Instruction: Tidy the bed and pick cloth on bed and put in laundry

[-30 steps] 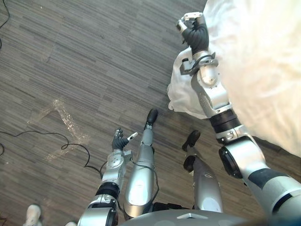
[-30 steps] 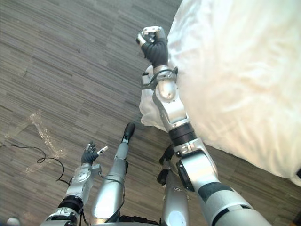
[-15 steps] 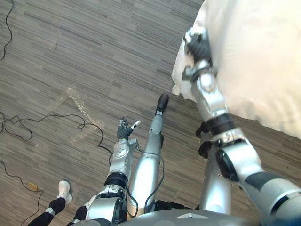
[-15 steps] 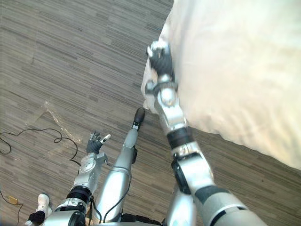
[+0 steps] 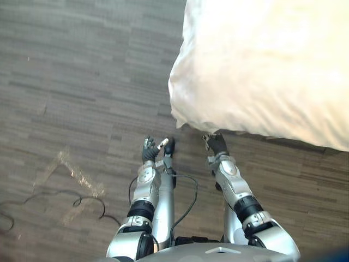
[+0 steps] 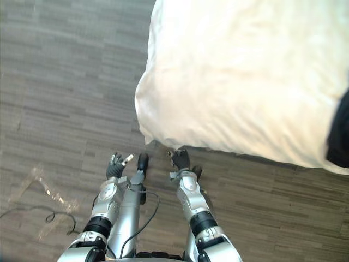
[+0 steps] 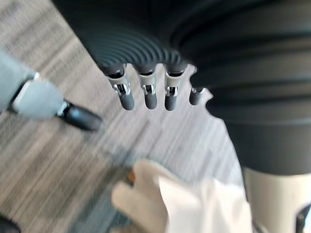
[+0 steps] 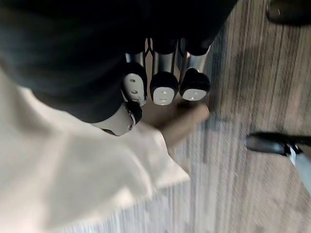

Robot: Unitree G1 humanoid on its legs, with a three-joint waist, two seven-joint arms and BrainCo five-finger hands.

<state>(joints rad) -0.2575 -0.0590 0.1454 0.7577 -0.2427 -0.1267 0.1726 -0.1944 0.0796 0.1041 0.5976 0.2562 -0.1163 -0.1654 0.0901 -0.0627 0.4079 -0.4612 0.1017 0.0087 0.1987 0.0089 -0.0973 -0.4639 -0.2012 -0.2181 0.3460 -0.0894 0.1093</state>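
Puffy white duvet (image 5: 262, 65), corner overhanging floor (image 5: 82, 82)

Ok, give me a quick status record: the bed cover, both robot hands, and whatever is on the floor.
bed cover: white duvet, its corner overhanging the floor
left robot hand: open, held up over the floor, apart from the duvet, holding nothing
right robot hand: just below the duvet corner; grip cannot be told
floor: grey-brown planks, with a shiny scrap to the robot's left
other: dark item at the right edge of the bed, too cut off to identify
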